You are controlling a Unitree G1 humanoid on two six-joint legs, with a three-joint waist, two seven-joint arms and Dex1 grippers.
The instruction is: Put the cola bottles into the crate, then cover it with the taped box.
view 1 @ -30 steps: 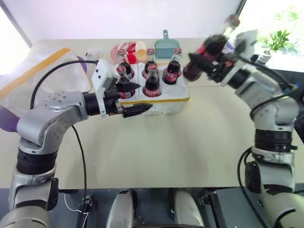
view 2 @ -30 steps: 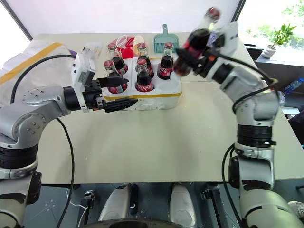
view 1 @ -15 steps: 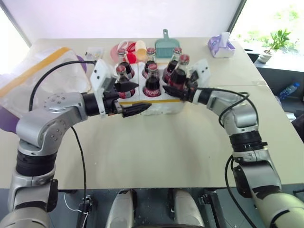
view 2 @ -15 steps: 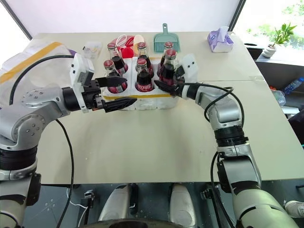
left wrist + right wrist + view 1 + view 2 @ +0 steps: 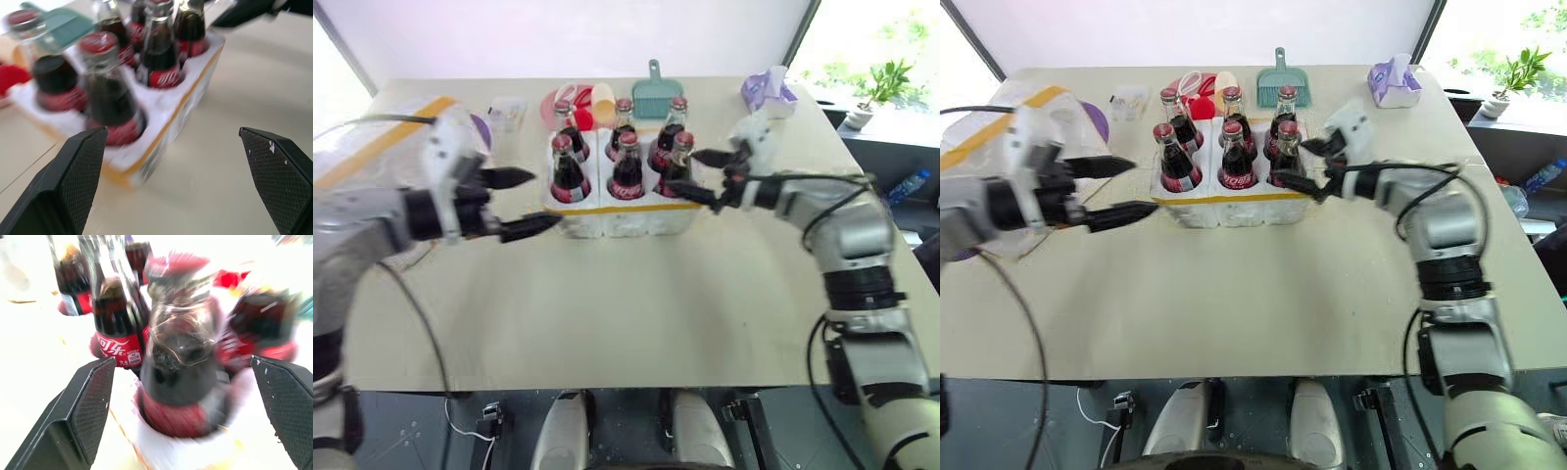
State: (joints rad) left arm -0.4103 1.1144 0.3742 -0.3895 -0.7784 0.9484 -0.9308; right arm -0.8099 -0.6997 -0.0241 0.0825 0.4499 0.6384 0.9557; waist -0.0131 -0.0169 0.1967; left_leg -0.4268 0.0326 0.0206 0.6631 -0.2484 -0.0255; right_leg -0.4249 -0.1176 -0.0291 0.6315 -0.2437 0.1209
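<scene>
Several cola bottles [image 5: 627, 174] stand in the wells of the low white crate [image 5: 617, 223], which has a yellow tape band. My right gripper [image 5: 678, 170] is open at the crate's right end. Its fingers stand on either side of the front right bottle [image 5: 178, 367], which sits in its well. Left of the crate, my left gripper [image 5: 523, 202] is open and holds nothing, and its wrist view looks at the crate [image 5: 168, 125] from the side. The taped box [image 5: 382, 147], white foam with a yellow band, lies at the table's far left, partly behind my left arm.
Behind the crate lie a teal dustpan [image 5: 656, 96], a red plate with small items [image 5: 579, 106] and a clear packet [image 5: 507, 110]. A purple tissue pack [image 5: 766, 92] sits at the back right. The table's near half is bare tabletop [image 5: 636, 304].
My right gripper brought the last bottle down into the front right well and opened off it. My left gripper moved left, away from the crate and toward the taped box.
</scene>
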